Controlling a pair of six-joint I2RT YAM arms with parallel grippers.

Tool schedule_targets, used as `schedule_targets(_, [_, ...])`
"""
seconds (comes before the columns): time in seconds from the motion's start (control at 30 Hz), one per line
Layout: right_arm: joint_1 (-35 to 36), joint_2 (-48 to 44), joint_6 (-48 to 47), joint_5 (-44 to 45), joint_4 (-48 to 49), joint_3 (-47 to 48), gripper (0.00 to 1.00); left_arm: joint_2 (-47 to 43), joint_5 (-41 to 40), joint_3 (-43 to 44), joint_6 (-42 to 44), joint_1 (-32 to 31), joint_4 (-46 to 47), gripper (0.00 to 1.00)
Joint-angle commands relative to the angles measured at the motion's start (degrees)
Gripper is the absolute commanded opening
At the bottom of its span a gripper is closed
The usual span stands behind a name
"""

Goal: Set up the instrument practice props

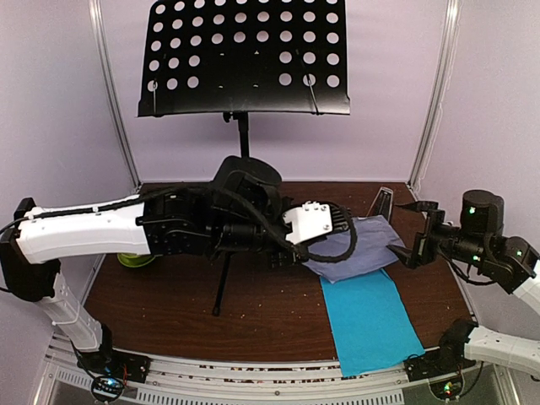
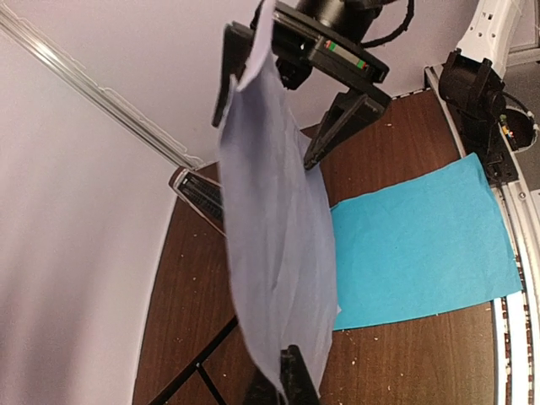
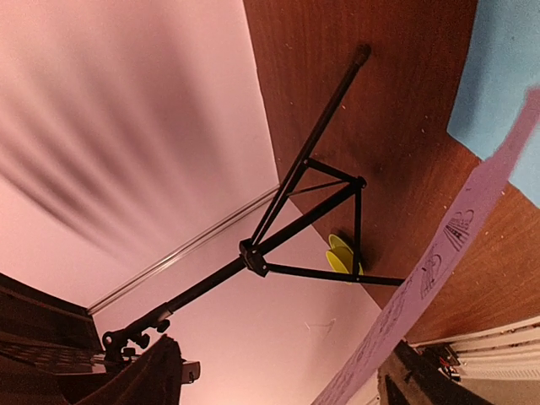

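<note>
The left gripper [image 2: 278, 384] is clamped together on one short edge of the pale lilac sheet [image 2: 274, 245], pinching the paper between its fingers. The sheet is held up above the brown table [image 1: 169, 295] and stretches from the left gripper toward the right gripper [image 1: 412, 234]. The right gripper's jaws stand apart, and the sheet's far edge lies in the gap between them. In the left wrist view the paper runs close along one black finger [image 2: 226, 76] while the other finger stands well off it (whether the near finger actually touches the paper cannot be told). From the right wrist camera the sheet shows nearly edge-on as a thin lilac strip with printed notation, passing just beside one finger at the bottom of the view. The cyan sheet [image 1: 371, 321] lies flat on the table at the near right, below and beside the lifted lilac one, apart from both grippers. The black music stand [image 1: 245, 55] stands upright at the back, its perforated desk high above both grippers and its tripod legs on the table under the left arm. The small metronome [image 1: 381, 202] sits at the far right of the table, just beyond the lilac sheet. A lime-green bowl [image 1: 133, 259] peeks out behind the left arm, near one stand leg.
</note>
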Motion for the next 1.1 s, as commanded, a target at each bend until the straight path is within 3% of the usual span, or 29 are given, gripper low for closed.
schedule_targets(0.0, [2.75, 2.41, 1.22, 1.76, -0.51, 1.78, 0.72, 0.71, -1.97, 2.58, 3.56, -0.89, 0.82, 0.00])
schedule_targets(0.2, [3.31, 2.70, 2.48, 3.02, -5.72, 3.89, 0.49, 0.51, -5.84, 1.99, 7.19, -2.35, 1.15, 0.00])
schedule_targets(0.37, [3.38, 3.14, 2.82, 3.12, -6.90, 4.47, 0.20, 0.11, -8.55, 0.61, 9.52, -3.22, 3.68, 0.01])
schedule_targets(0.5, [3.35, 3.14, 1.89, 3.76, -5.08, 4.04, 0.00, -0.41, -8.58, 0.34, 9.59, -3.25, 3.50, 0.25])
schedule_targets(0.6, [3.38, 2.86, -1.19, 4.55, -3.36, 4.15, 0.00, -2.25, -9.82, -1.69, 7.85, -3.26, 5.16, 0.38])
schedule_targets(0.73, [3.23, 1.14, -13.24, 7.11, -4.81, 7.44, 0.00, -6.40, -11.56, -6.97, 4.45, -2.90, 8.43, 0.57])
schedule_targets(0.87, [2.43, 4.77, -34.69, -1.66, -3.62, 12.77, 0.00, -9.46, -10.69, -9.94, -3.11, -0.52, 8.60, 0.60])
schedule_targets(1.07, [2.74, 19.01, -66.55, -11.11, -21.90, 30.57, 0.00, -12.63, -6.42, -14.07, -12.82, 3.47, 11.33, 0.63])
